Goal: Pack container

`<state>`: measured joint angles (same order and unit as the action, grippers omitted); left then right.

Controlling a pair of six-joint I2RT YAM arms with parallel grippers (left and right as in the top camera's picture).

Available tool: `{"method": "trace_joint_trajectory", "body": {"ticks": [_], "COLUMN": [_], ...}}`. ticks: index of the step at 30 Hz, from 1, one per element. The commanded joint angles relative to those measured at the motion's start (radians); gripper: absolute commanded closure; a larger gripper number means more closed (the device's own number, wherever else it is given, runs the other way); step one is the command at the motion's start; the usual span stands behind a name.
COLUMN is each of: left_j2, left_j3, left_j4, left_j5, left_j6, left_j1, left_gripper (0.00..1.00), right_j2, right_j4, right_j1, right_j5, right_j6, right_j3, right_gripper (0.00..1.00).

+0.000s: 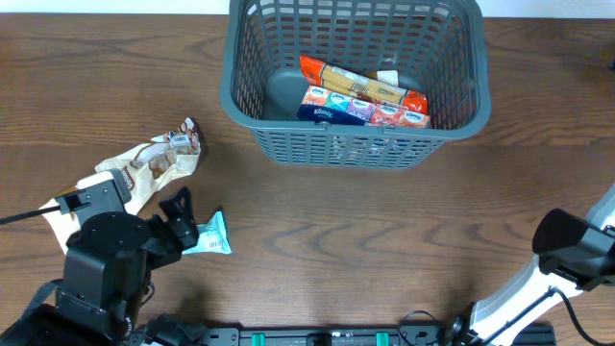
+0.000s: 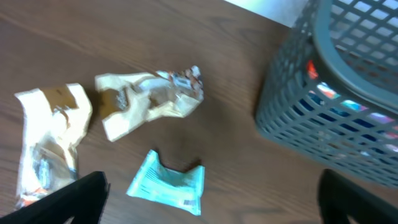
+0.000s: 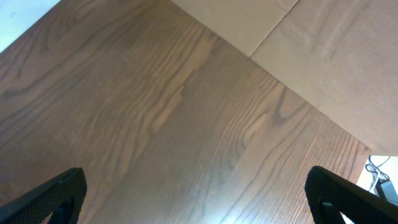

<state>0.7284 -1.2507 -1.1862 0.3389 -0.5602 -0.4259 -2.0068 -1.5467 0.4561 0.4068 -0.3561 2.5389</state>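
Left gripper (image 2: 214, 208), fingers open and empty, is hovering over a teal packet (image 2: 169, 186); right gripper (image 3: 198, 199), fingers likewise open, is hanging above the table (image 3: 186, 93).

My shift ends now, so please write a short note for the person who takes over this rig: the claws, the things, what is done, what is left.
Left claw: open, holds nothing, poised by the teal packet on the table.
Right claw: open, holds nothing, over bare table.
Container: at the far side of the table.
Done: an orange pack and tissue packs lie inside it.
Left: the teal packet and two cream snack packs, all on the table to the left of the container.
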Motion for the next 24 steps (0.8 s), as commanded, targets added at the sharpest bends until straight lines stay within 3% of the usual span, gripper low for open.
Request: {"method": "trace_joint_trajectory", "body": {"ticks": [1,2,3,4,6,7,8,9,11,14,17,24], "left_j2": [0.002,0.002,0.002,0.002,0.002,0.002,0.002,0.002,0.003,0.015,0.058,0.281], "left_j3": [-0.006,-0.006,-0.006,-0.006,-0.006,-0.006,-0.006,-0.006,-0.006,-0.006,-0.006,-0.006], "left_j4": [0.010,0.012,0.018,0.028,0.069,0.106,0.139,0.174,0.216,0.265,0.344,0.581], "left_j5": [0.145,0.181,0.229,0.286,0.370,0.384,0.385,0.385,0.391,0.455,0.543,0.548], "left_j6": [0.035,0.035,0.035,0.035,0.016,0.017,0.017,0.017,0.019,0.039,0.123,0.439], "left_j1": [0.006,0.006,0.006,0.006,0.006,0.006,0.006,0.006,0.006,0.006,0.006,0.124], "left_gripper": [0.32,0.45,0.68,0.80,0.81,0.65,0.39,0.33,0.33,0.11,0.02,0.01], "right_j2": [-0.010,-0.010,-0.010,-0.010,-0.010,-0.010,-0.010,-0.010,-0.010,-0.010,-0.010,-0.010], "right_j4": [0.002,0.002,0.002,0.002,0.002,0.002,0.002,0.002,0.002,0.002,0.002,0.002], "right_j1": [0.002,0.002,0.002,0.002,0.002,0.002,0.002,0.002,0.002,0.002,0.002,0.002], "right_j5": [0.003,0.003,0.003,0.003,0.003,0.003,0.003,0.003,0.003,0.003,0.003,0.003], "right_j6": [-0.014,-0.014,-0.014,-0.014,-0.014,-0.014,-0.014,-0.014,-0.014,-0.014,-0.014,-0.014], "right_j3": [-0.005,-0.005,-0.005,-0.005,-0.005,-0.005,-0.005,-0.005,-0.005,-0.005,-0.005,-0.005], "right_gripper": [0.01,0.01,0.01,0.01,0.01,0.01,0.01,0.01,0.01,0.01,0.01,0.01]}}
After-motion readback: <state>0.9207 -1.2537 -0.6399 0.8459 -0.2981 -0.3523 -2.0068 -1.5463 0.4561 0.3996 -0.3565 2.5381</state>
